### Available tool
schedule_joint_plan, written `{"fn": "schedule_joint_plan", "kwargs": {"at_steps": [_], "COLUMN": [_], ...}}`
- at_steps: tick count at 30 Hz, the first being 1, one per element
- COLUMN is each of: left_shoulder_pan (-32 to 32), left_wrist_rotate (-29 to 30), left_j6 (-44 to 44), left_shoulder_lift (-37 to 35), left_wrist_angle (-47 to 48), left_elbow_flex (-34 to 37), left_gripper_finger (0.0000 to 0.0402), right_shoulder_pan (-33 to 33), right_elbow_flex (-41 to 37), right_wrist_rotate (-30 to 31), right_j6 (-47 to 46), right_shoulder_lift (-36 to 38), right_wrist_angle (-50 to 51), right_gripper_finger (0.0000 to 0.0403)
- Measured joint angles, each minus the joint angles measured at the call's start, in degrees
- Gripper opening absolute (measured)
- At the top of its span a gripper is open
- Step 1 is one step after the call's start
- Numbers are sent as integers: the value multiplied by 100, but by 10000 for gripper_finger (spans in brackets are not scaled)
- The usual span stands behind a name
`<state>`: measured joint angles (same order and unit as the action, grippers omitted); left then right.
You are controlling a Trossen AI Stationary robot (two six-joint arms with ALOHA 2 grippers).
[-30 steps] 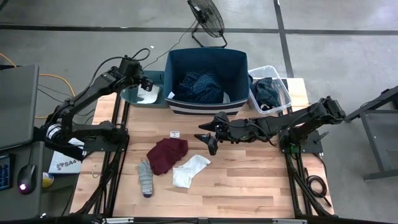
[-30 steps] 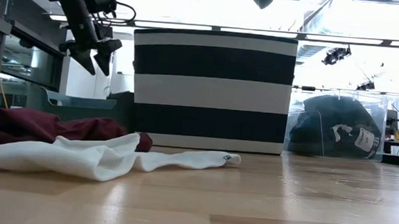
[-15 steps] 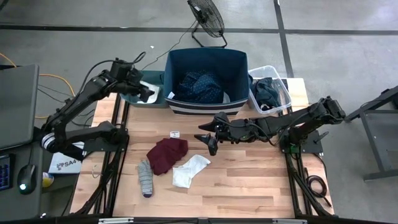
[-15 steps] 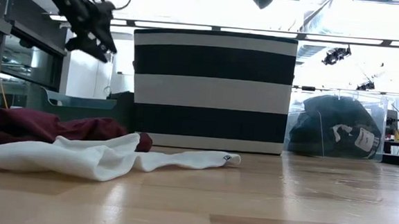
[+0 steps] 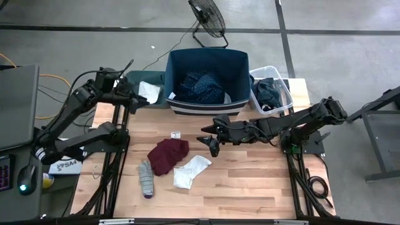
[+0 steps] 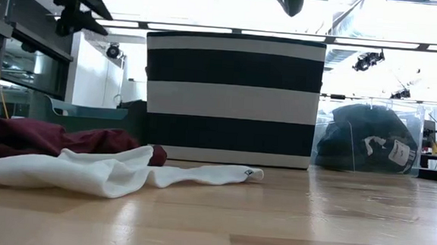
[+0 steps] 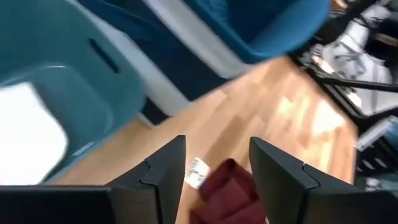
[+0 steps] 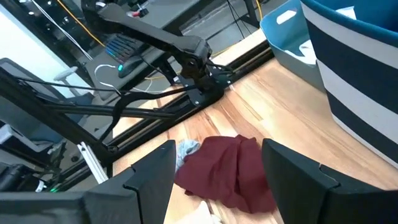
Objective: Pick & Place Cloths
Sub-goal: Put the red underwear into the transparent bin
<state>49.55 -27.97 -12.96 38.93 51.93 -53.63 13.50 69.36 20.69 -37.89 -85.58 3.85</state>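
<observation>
Left claw (image 5: 133, 100) sits up at the table's far-left corner, over the near edge of the teal bin (image 5: 132, 78), fingers spread with nothing between them. A white cloth (image 5: 149, 91) lies in that bin.

Grey sock (image 5: 145, 178): flat near the front left, long axis running near-to-far, toe end toward the front edge as far as I can tell.

Maroon garment (image 5: 167, 155): crumpled just right of the sock, long axis diagonal, far end toward the navy striped bin (image 5: 207, 78).

White sock (image 5: 189, 170): touching the maroon's near edge, diagonal too.

Right claw (image 5: 210, 139) hovers just right of the maroon, fingers spread, empty. Likely next pick is the maroon: drop straight onto the thickest fold and pinch across the short axis.
</observation>
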Motion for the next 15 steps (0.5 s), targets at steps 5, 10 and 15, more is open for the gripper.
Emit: {"fn": "schedule_joint_plan", "kwargs": {"at_steps": [5,10,15], "left_shoulder_pan": [-925,-2059,-3079], "left_wrist_rotate": [119,1048,1514], "left_j6": [-487,-896,-1205], "left_shoulder_lift": [-83,10,33], "left_wrist_angle": [-285,-241,-170], "left_elbow_flex": [0,42,258], "left_gripper_finger": [164,163,163], "right_shoulder_pan": [0,0,0], "right_elbow_flex": [0,0,0], "right_wrist_rotate": [6,9,9], "right_j6": [0,10,16], "right_shoulder_lift": [0,0,0], "right_wrist_angle": [29,31,72], "right_gripper_finger": [229,229,229]}}
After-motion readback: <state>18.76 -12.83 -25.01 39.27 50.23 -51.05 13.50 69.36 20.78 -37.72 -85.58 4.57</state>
